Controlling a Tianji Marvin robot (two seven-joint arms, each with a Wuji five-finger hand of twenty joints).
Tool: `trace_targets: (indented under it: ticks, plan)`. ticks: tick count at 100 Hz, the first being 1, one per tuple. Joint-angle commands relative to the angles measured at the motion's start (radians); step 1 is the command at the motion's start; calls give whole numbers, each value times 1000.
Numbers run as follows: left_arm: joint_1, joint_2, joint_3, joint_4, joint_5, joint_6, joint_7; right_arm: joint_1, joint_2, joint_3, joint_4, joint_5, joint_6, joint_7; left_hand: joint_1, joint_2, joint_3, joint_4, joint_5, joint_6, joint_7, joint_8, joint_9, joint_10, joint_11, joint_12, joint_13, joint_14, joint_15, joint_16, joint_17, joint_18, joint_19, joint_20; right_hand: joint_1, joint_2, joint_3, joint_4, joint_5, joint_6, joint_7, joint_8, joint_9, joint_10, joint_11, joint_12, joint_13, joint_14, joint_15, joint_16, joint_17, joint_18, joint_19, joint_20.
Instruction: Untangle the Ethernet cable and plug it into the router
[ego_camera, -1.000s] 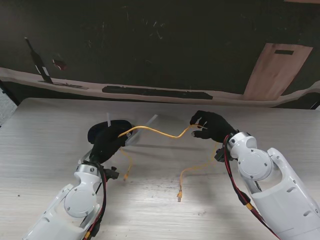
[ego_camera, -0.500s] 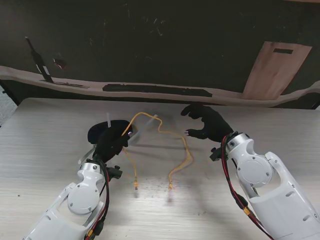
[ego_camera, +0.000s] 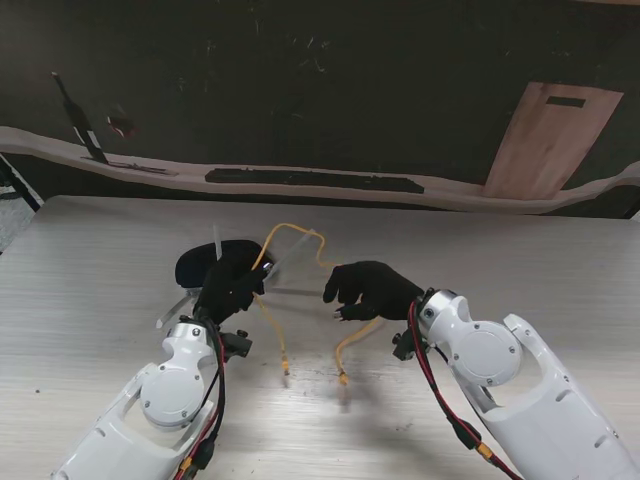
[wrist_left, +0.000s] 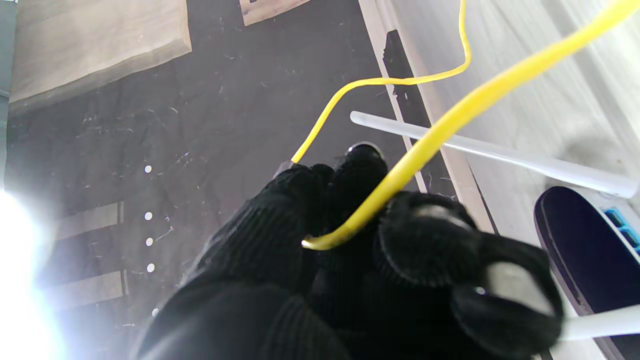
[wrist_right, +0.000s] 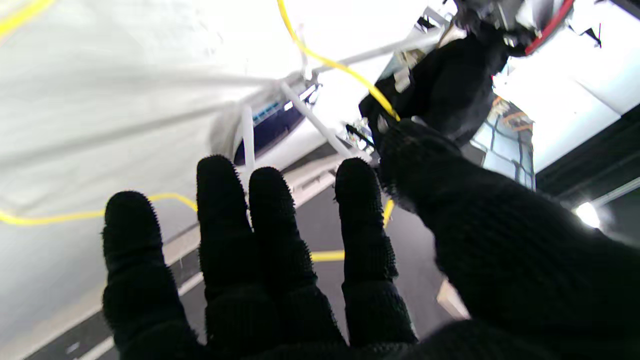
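- Nearest, in the lower corners of the stand view, two glossy white jointed arms rise over a pale wood-grain counter (ego_camera: 80, 300).
- Just beyond, lower centre of the frame, the two plug ends of the cable (ego_camera: 268, 305) dangle side by side close to the counter. The cord is thin, smooth, bright yellow and floppy.
- Centre left, the left hand (ego_camera: 232, 285), in a black knitted glove, is closed on the cable; the wrist view shows the cord pinched between its fingertips (wrist_left: 425, 240).
- Centre, the right hand (ego_camera: 365, 290) is spread, its ribbed fingers (wrist_right: 270, 220) apart and gripping nothing. One strand passes under it.
- Above both hands the cable arches in a loose loop, mid-frame.
- Behind the left hand sits the router (ego_camera: 195, 262): a dark, rounded oval body with thin white stick antennas. Blue ports show on its edge in the left wrist view.
- Likely step: catching a free strand again to finish untangling. It would go best by closing the right hand on one hanging strand close to its plug, keeping the left pinch firm, and drawing the strands apart slowly so the loop opens rather than knots.
- Farthest, a dark floor and a pale board, upper right of the frame.
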Motion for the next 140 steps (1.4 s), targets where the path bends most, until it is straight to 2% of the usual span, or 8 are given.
trace_targets:
  ticks: [1, 19, 28, 70, 101, 122, 134, 140]
  plan:
    - [-2, -7, 7, -11, -13, 7, -15, 5, 0, -24, 22, -8, 6, 2, 17, 20, -29, 17, -13, 0, 1, 8, 34, -1, 31, -8, 37, 106, 2, -14, 11, -2, 96, -23, 11, 17, -4, -27, 6, -15, 26, -17, 22, -12, -7, 14, 25, 10, 11, 12, 7, 38, 30, -3]
    - [-3, -3, 10, -12, 0, 7, -22, 39, 0, -69, 57, -20, 18, 8, 12, 12, -38, 23, 0, -11, 5, 8, 40, -11, 51, -3, 36, 151, -4, -16, 9, 32, 92, -24, -18, 21, 20, 28, -12, 16, -7, 0, 11, -14, 0, 18, 29, 11, 19, 14, 12, 40, 62, -9]
    - [-3, 0, 10, -14, 33, 12, -23, 49, -6, -69, 62, -34, 2, -22, 5, 8, -36, 26, 6, -26, 4, 5, 43, -15, 57, 0, 36, 152, -3, -15, 8, 43, 92, -22, -39, 16, 34, 95, -30, 25, -63, 132, -5, -18, 7, 21, 23, 4, 21, 15, -9, 31, 133, -52]
    - [-10, 30, 18, -22, 150, 20, -85, 114, -43, -56, 67, -87, -110, -202, -14, 0, -23, 25, 34, -94, -32, -20, 50, -21, 66, 10, 36, 145, 10, -9, 10, 33, 104, -11, -48, -43, 93, 90, -165, 22, -59, 168, -137, -47, 9, 27, -71, -70, -48, -2, -128, -78, 235, -191]
    - [-15, 59, 24, -39, 227, 0, -165, 173, -49, -109, 105, -59, -155, -203, -18, 3, -28, 25, 38, -114, -62, -28, 45, -22, 59, 10, 36, 135, 9, -13, 10, 32, 104, -11, -41, -110, 112, 82, -269, 7, -61, 163, -269, -95, -24, 14, -189, -162, -190, -55, -230, -297, 63, -397]
    - [-22, 65, 35, -45, 244, -6, -184, 225, -48, -158, 144, -40, -185, -178, -19, 4, -30, 26, 39, -120, -71, -28, 42, -23, 55, 11, 36, 136, 6, -14, 10, 31, 101, -12, -45, -145, 113, 76, -306, -1, -58, 164, -295, -109, -22, 15, -207, -180, -205, -61, -278, -379, 39, -448]
    - [-25, 67, 38, -44, 248, -9, -190, 250, -46, -183, 159, -17, -189, -152, -20, 4, -32, 26, 41, -127, -75, -28, 41, -23, 52, 12, 36, 136, 3, -15, 10, 31, 101, -12, -38, -161, 116, 75, -336, -5, -57, 164, -304, -106, -20, 15, -195, -161, -202, -60, -268, -358, 53, -461]
    - [-25, 67, 38, -42, 250, -12, -188, 258, -45, -193, 164, -7, -187, -137, -19, 5, -32, 26, 43, -130, -75, -27, 41, -23, 51, 12, 36, 137, 2, -15, 10, 31, 101, -12, -26, -156, 112, 77, -349, -2, -52, 163, -305, -104, -18, 15, -116, -97, -166, -48, -214, -248, 115, -457]
